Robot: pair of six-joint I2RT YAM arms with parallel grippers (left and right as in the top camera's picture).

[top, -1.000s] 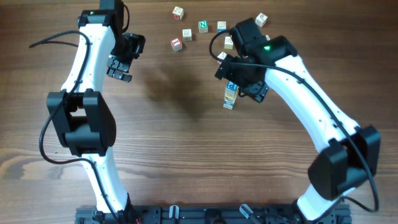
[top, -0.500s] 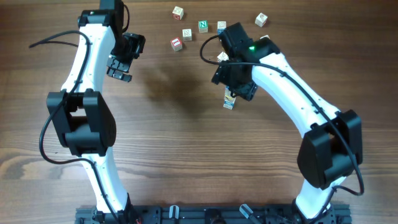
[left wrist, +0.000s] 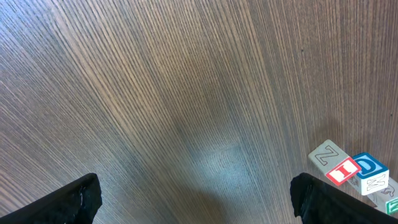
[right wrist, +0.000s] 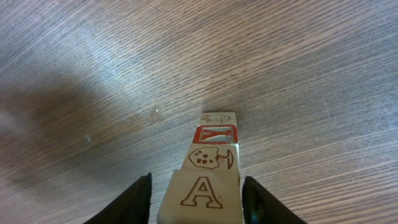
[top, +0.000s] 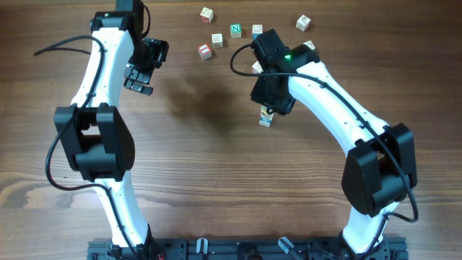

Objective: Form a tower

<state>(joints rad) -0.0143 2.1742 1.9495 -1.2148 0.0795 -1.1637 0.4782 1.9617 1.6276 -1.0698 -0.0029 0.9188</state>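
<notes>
right gripper [right wrist: 198,202]: part open, straddling the tower [right wrist: 212,146] top, can't tell if it grips
tower axis: upright, straight below right gripper
left gripper [left wrist: 196,205]: wide open, empty, well apart

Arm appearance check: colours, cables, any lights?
Both arms have white shells, black joints and black fingers. The left arm trails a thin black cable. The right arm has a lit green light near the wrist.
</notes>
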